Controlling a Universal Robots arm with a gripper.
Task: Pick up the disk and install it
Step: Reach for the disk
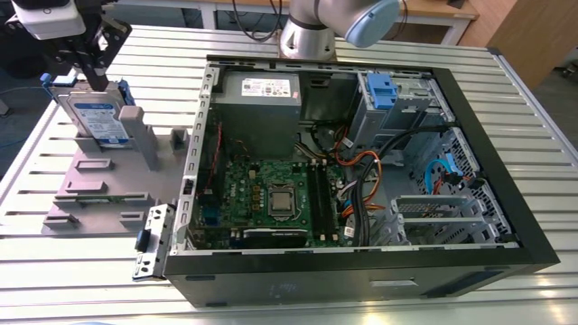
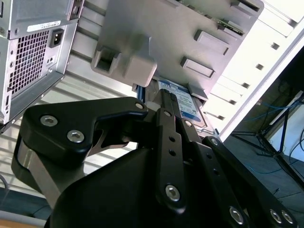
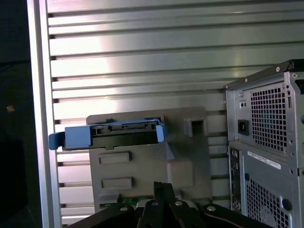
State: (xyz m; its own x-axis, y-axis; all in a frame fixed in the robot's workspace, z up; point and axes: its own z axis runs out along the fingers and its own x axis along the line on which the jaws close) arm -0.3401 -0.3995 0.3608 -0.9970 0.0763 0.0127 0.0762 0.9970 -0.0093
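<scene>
Black two-finger gripper (image 1: 95,80) hangs at the exterior view's upper left, tips just over the top edge of the disk (image 1: 97,118), a flat silver metal hard drive with a white-and-blue label and a bright blue plastic frame. Touching or not: cannot tell. Fingers (image 2: 167,124) lie close together in the second wrist view, nothing seen between them. Disk stands on edge, leaning a little, in a slot of the grey plastic holder plate (image 1: 99,193). Plate lies on the slatted metal table (image 1: 72,284), just beside the open black computer case (image 1: 361,274) (case on its side, green motherboard facing up). Disk sits outside the case. A small blue plastic latch piece (image 1: 384,91) sits in the case's far bay.
</scene>
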